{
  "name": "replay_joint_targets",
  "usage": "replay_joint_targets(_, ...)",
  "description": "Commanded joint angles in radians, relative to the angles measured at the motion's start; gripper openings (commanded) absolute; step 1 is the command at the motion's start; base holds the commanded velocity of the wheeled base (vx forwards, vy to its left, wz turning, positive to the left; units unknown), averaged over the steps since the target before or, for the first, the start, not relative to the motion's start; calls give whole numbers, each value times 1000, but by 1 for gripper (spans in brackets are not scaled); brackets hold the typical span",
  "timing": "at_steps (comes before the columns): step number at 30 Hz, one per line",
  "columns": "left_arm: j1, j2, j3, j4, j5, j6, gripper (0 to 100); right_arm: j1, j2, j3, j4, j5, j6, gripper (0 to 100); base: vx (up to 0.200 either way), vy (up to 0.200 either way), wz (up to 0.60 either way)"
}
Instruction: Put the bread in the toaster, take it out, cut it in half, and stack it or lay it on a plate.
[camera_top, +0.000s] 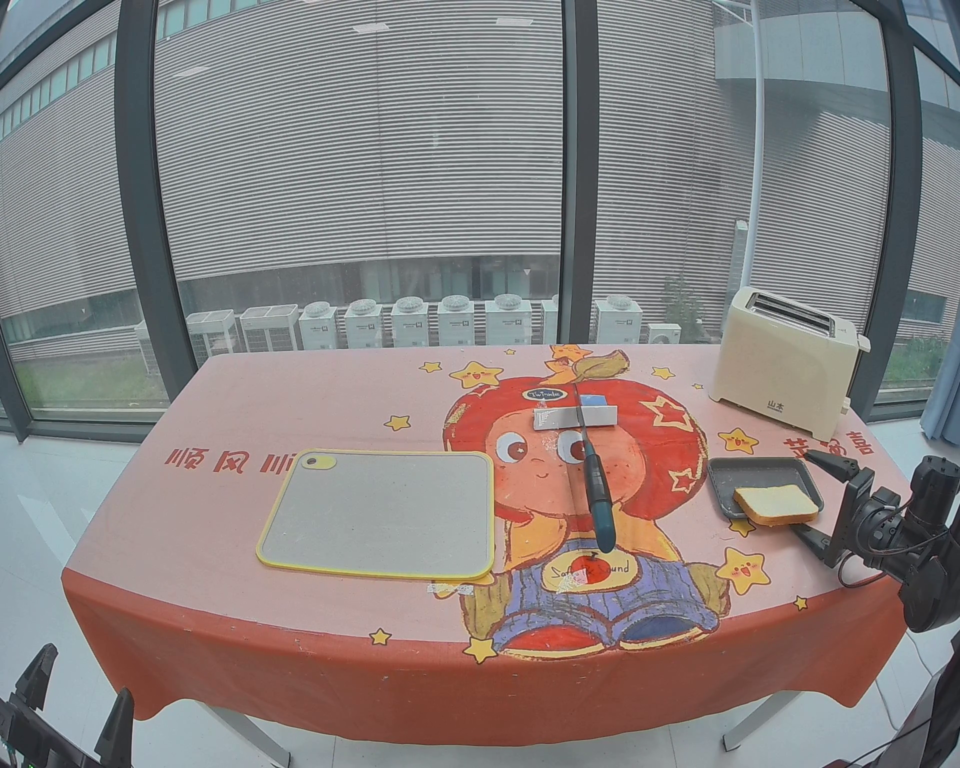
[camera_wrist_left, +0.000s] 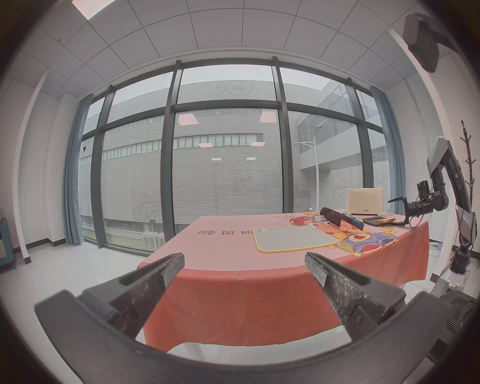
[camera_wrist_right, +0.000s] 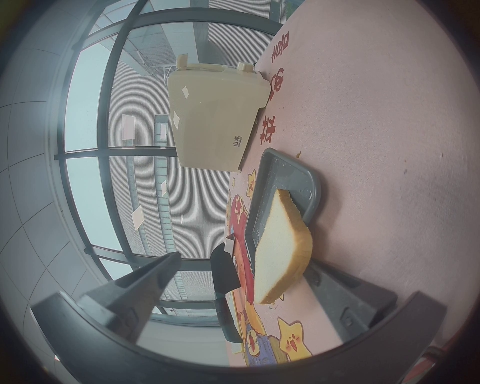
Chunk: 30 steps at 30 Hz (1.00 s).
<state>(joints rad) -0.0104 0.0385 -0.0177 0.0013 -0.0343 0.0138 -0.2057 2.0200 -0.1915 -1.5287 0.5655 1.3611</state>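
Note:
A slice of bread (camera_top: 776, 503) (camera_wrist_right: 282, 245) lies on a grey plate (camera_top: 745, 468) (camera_wrist_right: 287, 175) at the table's right. My right gripper (camera_top: 808, 496) (camera_wrist_right: 245, 267) is open at the slice's right end, one finger on each side, and one finger (camera_wrist_right: 350, 295) is close against the crust. The cream toaster (camera_top: 790, 360) (camera_wrist_right: 217, 117) stands behind the plate. A blue-handled knife (camera_top: 598, 485) rests mid-table with its blade on a small holder (camera_top: 573, 415). My left gripper (camera_top: 80, 700) (camera_wrist_left: 243, 262) hangs open and empty in front of the table's front left corner.
A grey cutting board with a yellow rim (camera_top: 380, 512) (camera_wrist_left: 295, 237) lies left of centre on the orange cartoon tablecloth (camera_top: 250, 420). Windows run close behind the table. Bare cloth lies between the board and the plate, apart from the knife.

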Motion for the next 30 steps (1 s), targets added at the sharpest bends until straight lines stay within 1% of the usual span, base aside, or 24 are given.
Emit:
replay_joint_targets(1,0,1,18,-1,1,0,100,3,6,7,1,1,1,0,0,0,0)
replay_joint_targets(4,0,1,18,-1,-1,0,100,5,26,10,-1,-1,4,0,0,0,0)
replay_joint_targets(10,0,1,18,-1,1,0,100,2,68,10,-16,-18,4,0,0,0,0)
replay_joint_targets(20,0,1,18,0,1,0,100,8,69,20,-30,-19,4,0,0,0,0)
replay_joint_targets(30,0,1,18,0,1,0,100,8,-50,20,-28,-26,3,0,0,0,0)
